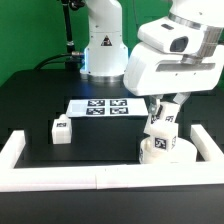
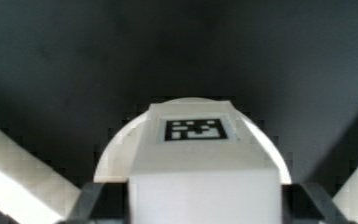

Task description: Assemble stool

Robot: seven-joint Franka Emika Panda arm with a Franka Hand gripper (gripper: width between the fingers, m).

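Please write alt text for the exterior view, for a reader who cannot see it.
The gripper holds a white tagged leg above the round seat, beside the border rail. A second leg lies on the black table, toward the exterior view's left, near the marker board.

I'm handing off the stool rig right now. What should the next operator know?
Gripper: shut on a white blocky plastic leg with a square tag, held over the thick round white seat disc; contact unclear.
Second white tagged leg: loose on the black table, at the exterior view's left.
Done: one leg stands on the seat.
Left: seat the held leg, then probably fetch the loose one. The third leg is the one already standing on the seat.
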